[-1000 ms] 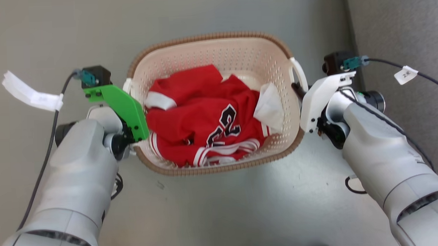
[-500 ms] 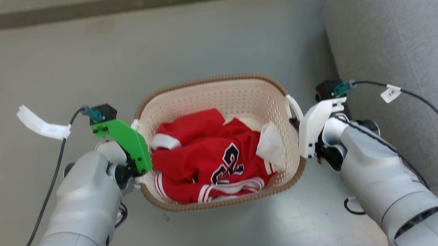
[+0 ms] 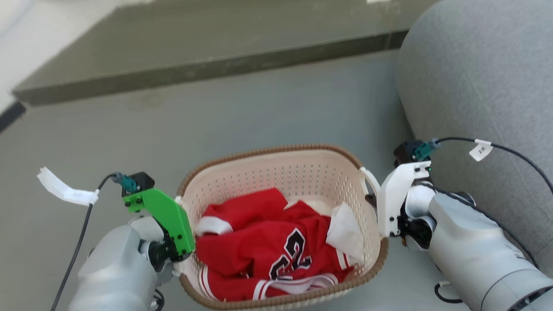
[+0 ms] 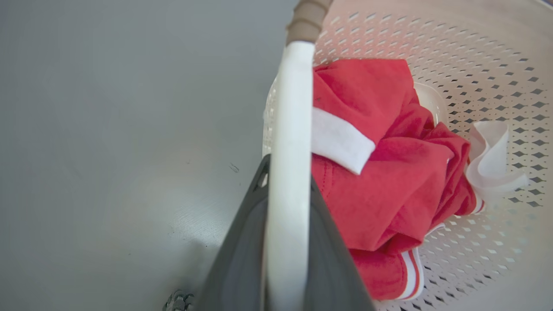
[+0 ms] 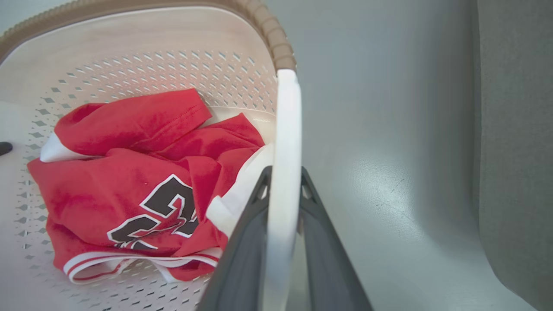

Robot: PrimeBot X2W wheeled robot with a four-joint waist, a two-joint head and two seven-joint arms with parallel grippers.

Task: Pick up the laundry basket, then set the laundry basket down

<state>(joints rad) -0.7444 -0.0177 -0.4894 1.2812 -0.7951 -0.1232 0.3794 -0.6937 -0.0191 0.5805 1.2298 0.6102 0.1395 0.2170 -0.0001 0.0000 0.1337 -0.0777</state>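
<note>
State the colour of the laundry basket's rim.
Brown, woven-look; the head view shows the laundry basket rim best.

The red jersey (image 3: 242, 239) bears a creased black, white-edged number, apparently ending in 2; the white cable tag (image 3: 480, 150) at its two o'clock is too small to read.

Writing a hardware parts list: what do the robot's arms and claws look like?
Pale grey forearm shells. The left claw and right claw have dark grey fingers. The left wrist bears a green plastic bracket, the right a white bracket; each has a teal plug, black cable and white tag.
</note>
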